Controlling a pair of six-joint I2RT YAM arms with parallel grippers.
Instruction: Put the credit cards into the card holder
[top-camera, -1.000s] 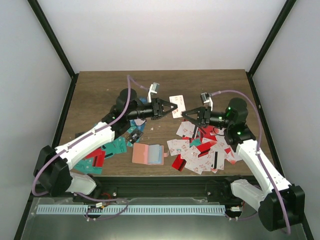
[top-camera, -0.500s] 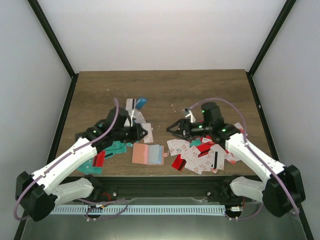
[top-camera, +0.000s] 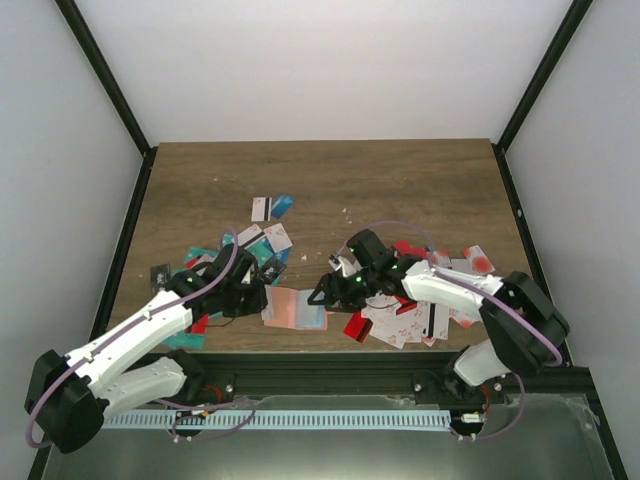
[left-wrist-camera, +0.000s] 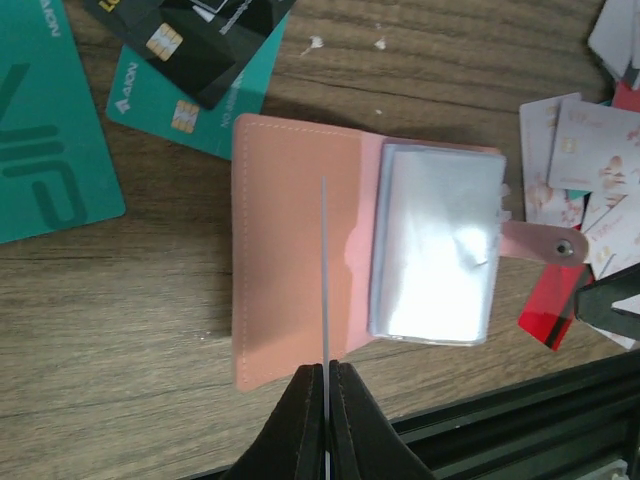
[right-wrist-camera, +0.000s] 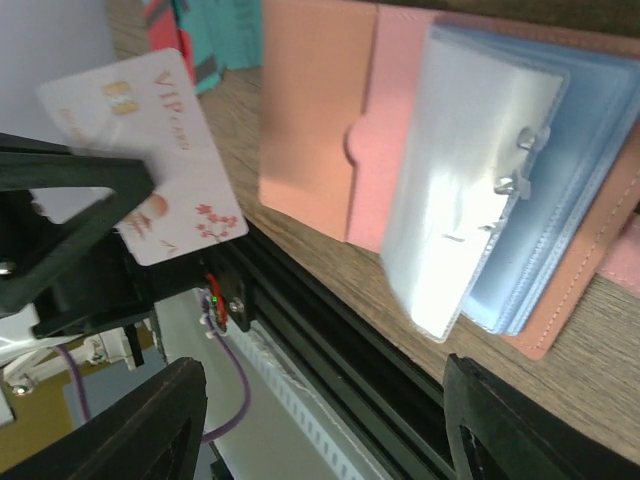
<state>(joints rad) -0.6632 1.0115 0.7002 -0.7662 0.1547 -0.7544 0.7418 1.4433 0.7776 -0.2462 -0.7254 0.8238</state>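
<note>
Card holder (left-wrist-camera: 295, 250): salmon-pink, lying open near the front edge of your table (top-camera: 400, 180). Its clear sleeves (left-wrist-camera: 435, 245) are fanned on the right half, contents unreadable.
Your left gripper (left-wrist-camera: 325, 372): pinched onto a white VIP card (right-wrist-camera: 145, 160), edge-on over the holder's left flap.
Your right gripper (right-wrist-camera: 322, 380): fingers spread, holding nothing, beside the holder.
Loose credit cards (top-camera: 400, 315): heaped to the left and right.

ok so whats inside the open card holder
A stack of clear plastic sleeves fills the right half of the card holder; the left half is a flat pocket. Glare hides whether any sleeve holds a card.
</note>
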